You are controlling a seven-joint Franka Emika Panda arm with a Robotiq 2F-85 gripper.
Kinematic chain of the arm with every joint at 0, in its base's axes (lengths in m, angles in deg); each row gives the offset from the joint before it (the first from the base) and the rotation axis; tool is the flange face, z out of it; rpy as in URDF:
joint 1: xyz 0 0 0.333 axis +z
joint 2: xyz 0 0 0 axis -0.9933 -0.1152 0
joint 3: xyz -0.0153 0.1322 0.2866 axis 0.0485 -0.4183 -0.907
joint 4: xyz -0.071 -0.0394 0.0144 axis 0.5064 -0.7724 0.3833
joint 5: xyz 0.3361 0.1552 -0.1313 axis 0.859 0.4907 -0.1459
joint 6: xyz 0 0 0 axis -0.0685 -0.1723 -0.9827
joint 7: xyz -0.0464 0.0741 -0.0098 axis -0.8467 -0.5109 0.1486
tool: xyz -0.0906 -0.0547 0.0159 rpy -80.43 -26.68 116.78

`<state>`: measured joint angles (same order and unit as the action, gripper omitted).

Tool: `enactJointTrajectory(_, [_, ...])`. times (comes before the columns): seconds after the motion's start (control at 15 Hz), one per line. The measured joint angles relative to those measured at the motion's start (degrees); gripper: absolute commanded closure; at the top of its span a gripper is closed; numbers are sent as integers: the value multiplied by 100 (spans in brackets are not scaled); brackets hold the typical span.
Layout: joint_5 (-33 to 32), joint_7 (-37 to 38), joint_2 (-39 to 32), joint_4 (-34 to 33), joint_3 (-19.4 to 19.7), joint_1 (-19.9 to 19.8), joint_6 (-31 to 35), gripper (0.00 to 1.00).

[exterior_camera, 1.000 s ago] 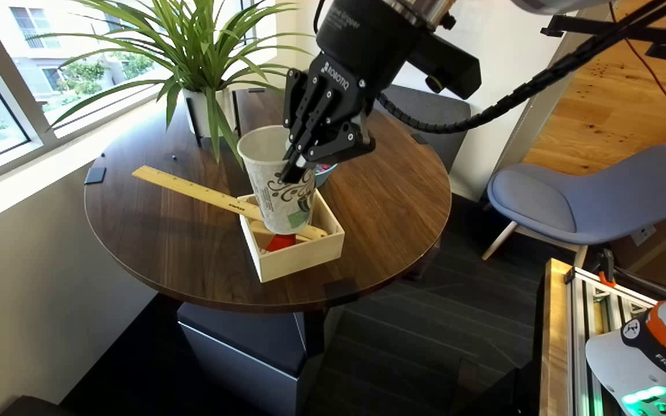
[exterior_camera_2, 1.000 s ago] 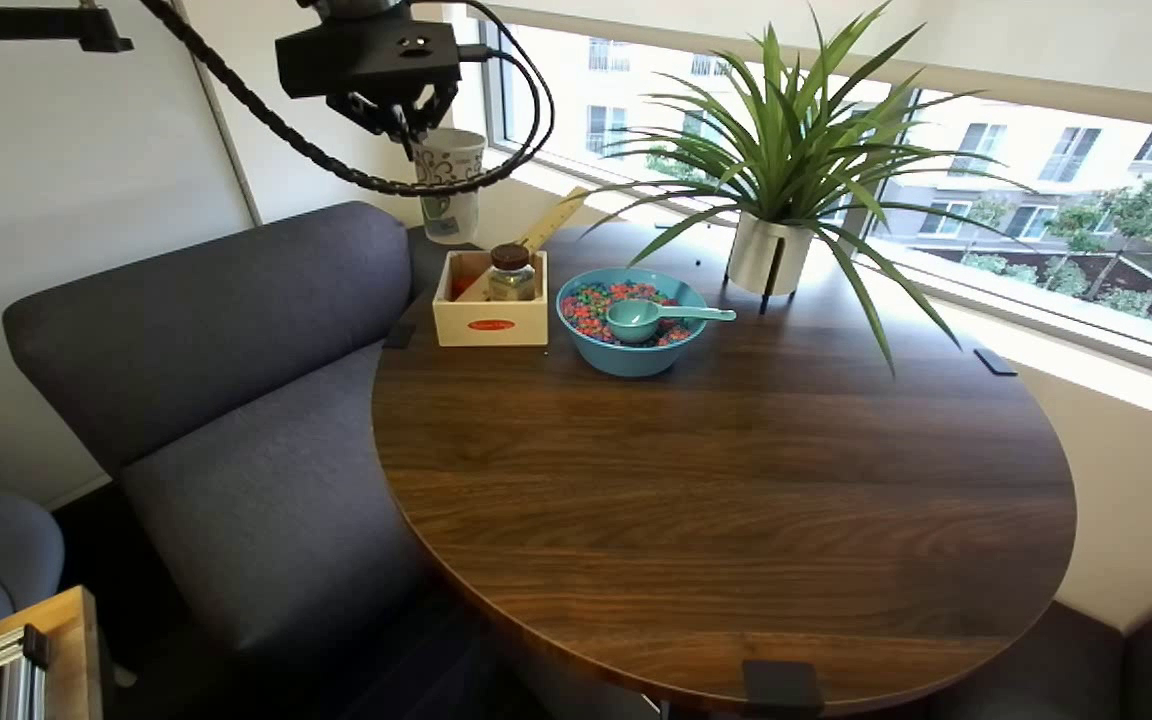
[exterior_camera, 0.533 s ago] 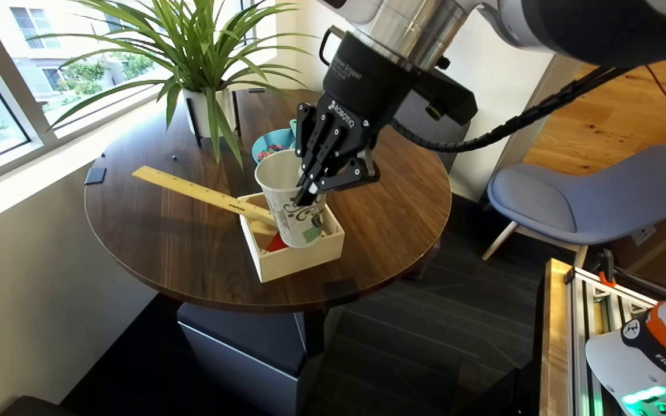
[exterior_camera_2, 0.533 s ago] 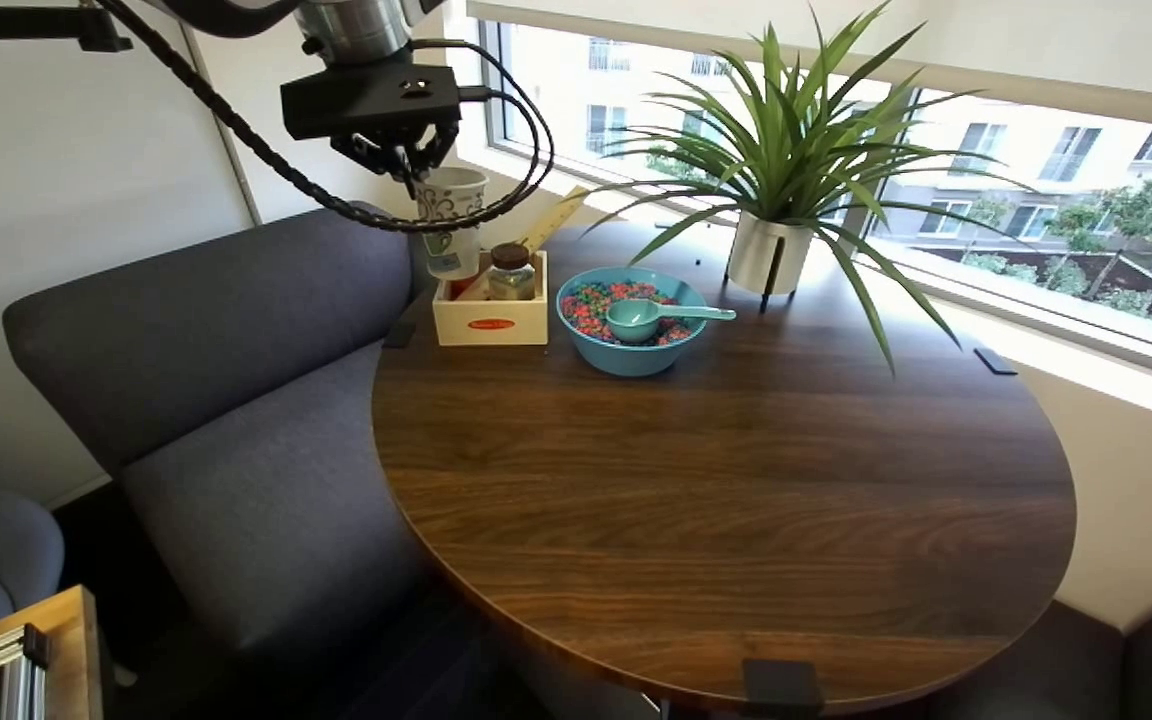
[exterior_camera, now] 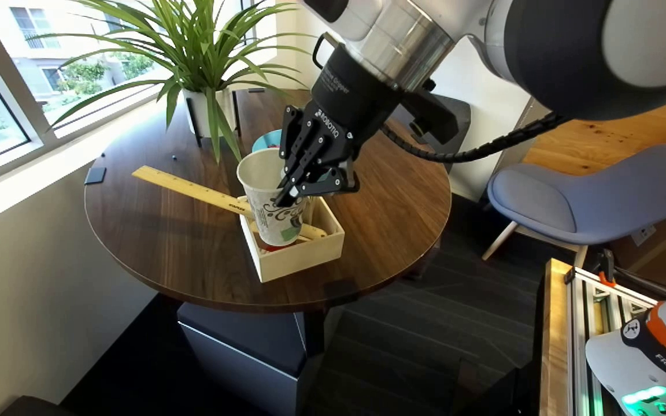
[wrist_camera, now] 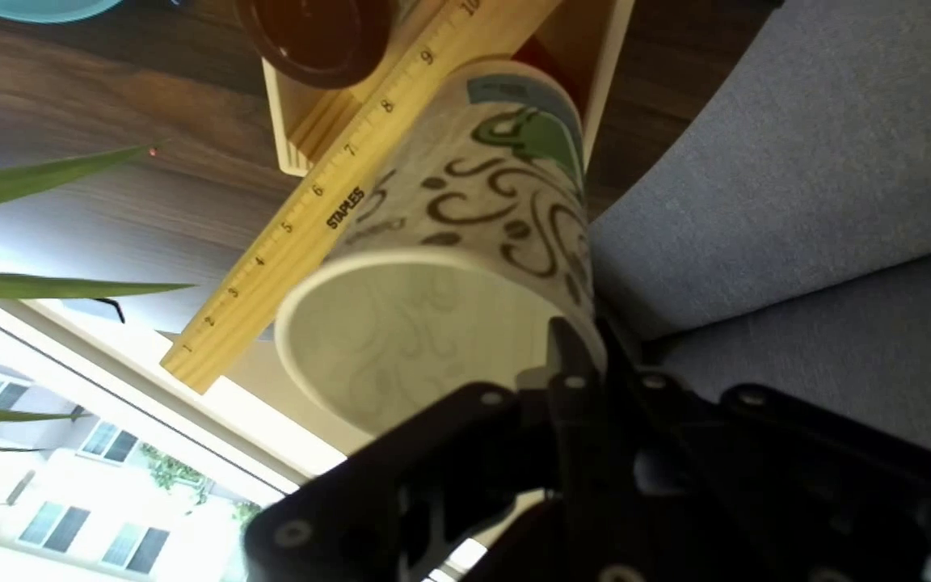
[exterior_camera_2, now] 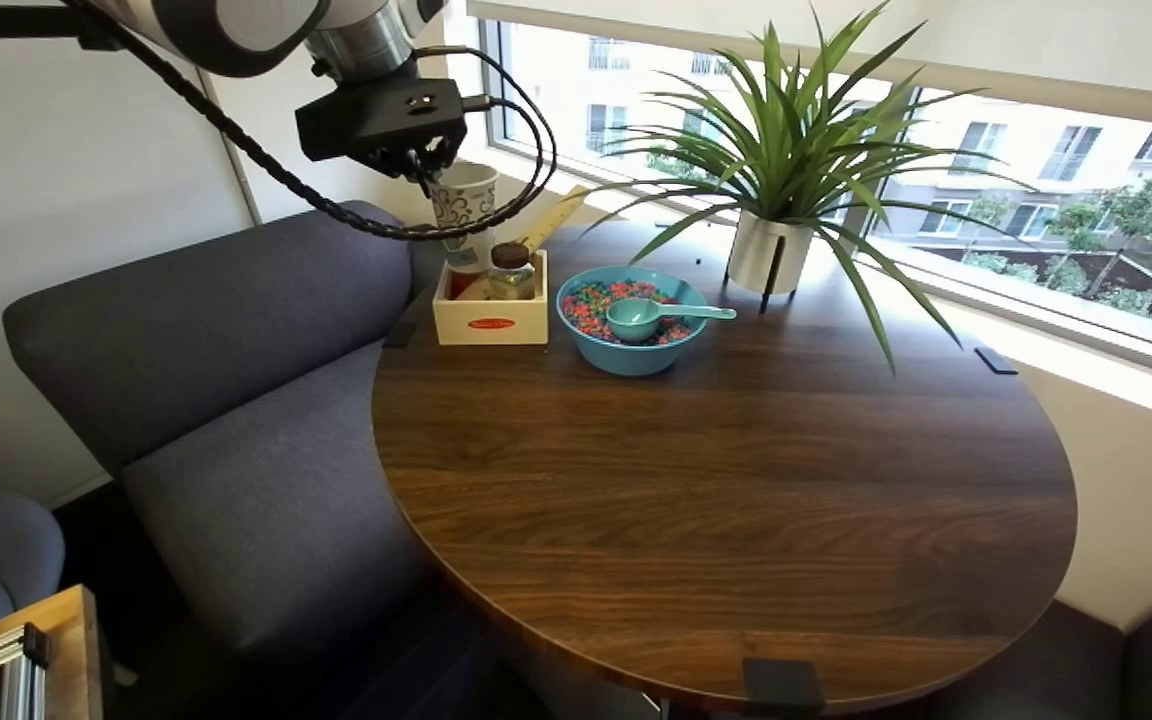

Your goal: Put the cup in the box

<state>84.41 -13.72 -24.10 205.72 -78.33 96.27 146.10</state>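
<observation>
Pinching paper cup (exterior_camera: 272, 219) in Robotiq gripper (wrist_camera: 585, 333), lower slowly into wooden box (exterior_camera: 301, 260) below, clear of Staples ruler (wrist_camera: 304, 242).

In an exterior view, a round table (exterior_camera_2: 726, 490) holds a potted plant (exterior_camera_2: 788, 165) at twelve o'clock and a blue bowl (exterior_camera_2: 626, 359) at eleven, a scoop (exterior_camera_2: 633, 321) resting in it, handle toward three. A brown-lidded jar (exterior_camera_2: 511, 284) stands at ten o'clock from the bowl; a grey sofa (exterior_camera_2: 276, 450) is at nine from the table. In the wrist view, a ruler (wrist_camera: 308, 230) slants between one and seven. In an exterior view, a chair (exterior_camera: 590, 199) stands at three o'clock from the table.
</observation>
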Motion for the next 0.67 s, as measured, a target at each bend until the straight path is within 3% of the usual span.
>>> enactJointTrajectory(0.67, [-168, 219, -88, 141, -21, -1, -146, 99])
